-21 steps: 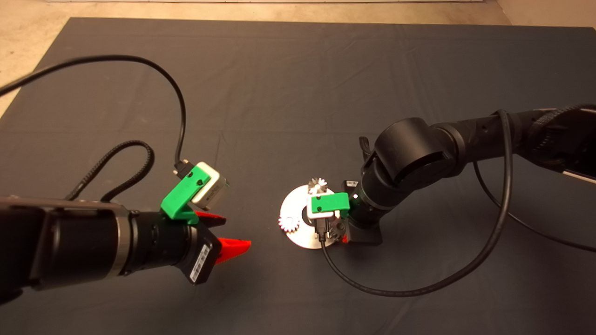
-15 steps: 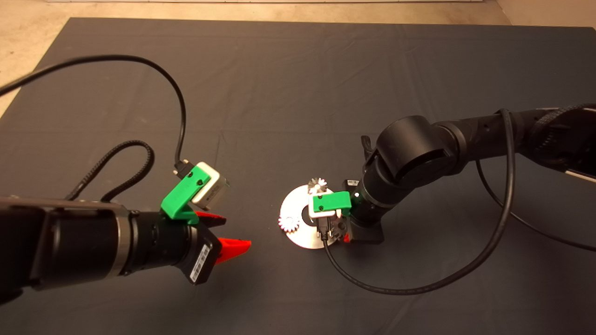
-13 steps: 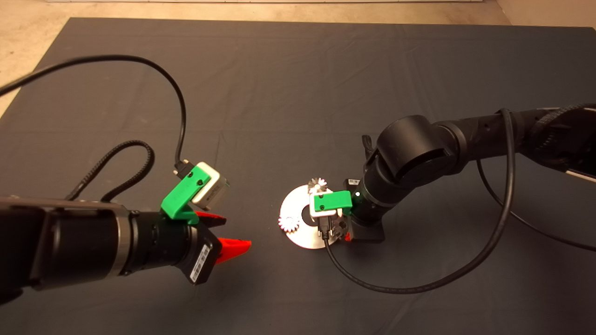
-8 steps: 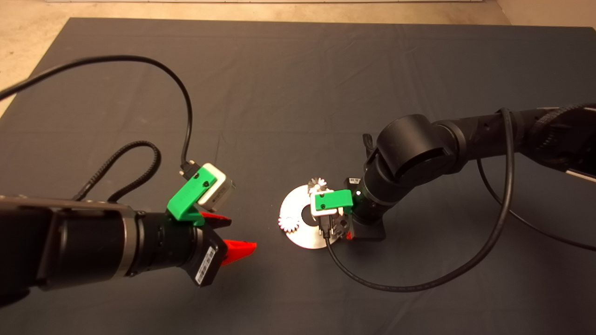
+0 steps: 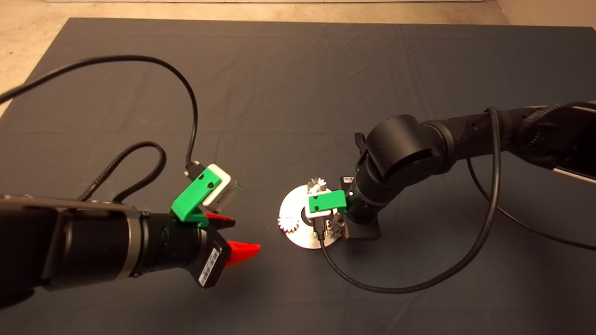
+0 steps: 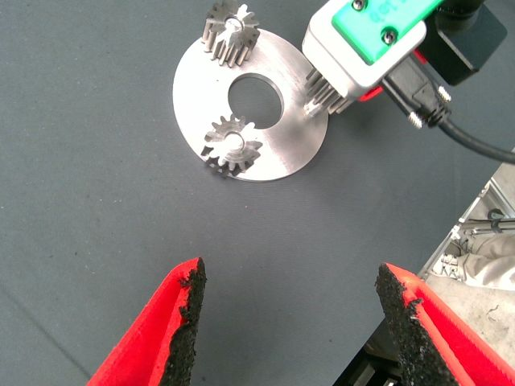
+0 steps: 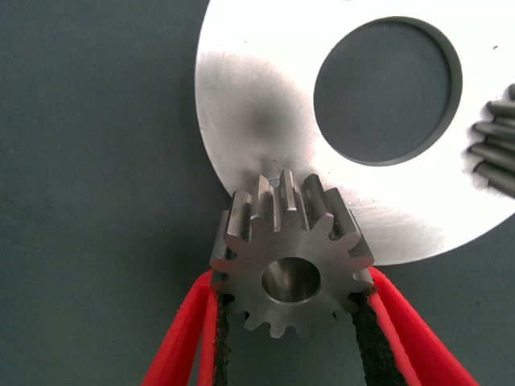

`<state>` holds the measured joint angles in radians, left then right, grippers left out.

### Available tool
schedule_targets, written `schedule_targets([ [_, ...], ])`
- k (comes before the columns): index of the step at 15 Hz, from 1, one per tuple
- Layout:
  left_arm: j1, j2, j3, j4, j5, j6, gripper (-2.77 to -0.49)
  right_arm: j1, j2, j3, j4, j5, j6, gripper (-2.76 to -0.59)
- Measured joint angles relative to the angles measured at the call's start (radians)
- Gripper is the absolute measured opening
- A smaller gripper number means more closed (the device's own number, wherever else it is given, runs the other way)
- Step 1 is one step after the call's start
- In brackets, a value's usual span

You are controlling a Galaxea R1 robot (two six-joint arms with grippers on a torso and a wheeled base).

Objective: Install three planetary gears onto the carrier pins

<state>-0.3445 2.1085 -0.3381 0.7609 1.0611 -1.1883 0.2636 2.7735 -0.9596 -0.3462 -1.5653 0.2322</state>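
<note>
Right gripper [image 7: 290, 301] fingers clamp toothed steel gear [image 7: 291, 265] over flat disc [image 7: 265, 121]; left gripper [image 6: 290, 322] fingers wide, empty

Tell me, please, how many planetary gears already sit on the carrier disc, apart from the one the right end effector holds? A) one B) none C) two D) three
C: the left wrist view shows two gears seated on the disc, while the right end effector grips the third gear at the disc's edge.

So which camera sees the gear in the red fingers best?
The right wrist view: the gear sits large in its lower middle, pinched between the right gripper pads. The head view shows only teeth; the left wrist view only a sliver.
</note>
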Motion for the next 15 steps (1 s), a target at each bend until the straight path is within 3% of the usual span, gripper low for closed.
schedule_targets([
  [5,0.000,0.000,0.000,0.000,0.000,0.000,-1.80,-0.003,0.022,-0.007,-0.003,0.009,0.000,-2.47],
  [13,0.000,0.000,0.000,0.012,0.000,0.000,-1.80,-0.008,0.030,-0.004,-0.010,0.009,0.000,-2.46],
  [14,0.000,-0.001,0.000,0.013,0.000,0.000,-1.80,-0.018,0.031,-0.004,-0.012,0.015,-0.002,-2.46],
  [15,0.000,-0.004,0.000,0.013,0.001,0.000,-1.80,-0.030,0.031,-0.001,-0.029,0.011,-0.004,-2.46],
])
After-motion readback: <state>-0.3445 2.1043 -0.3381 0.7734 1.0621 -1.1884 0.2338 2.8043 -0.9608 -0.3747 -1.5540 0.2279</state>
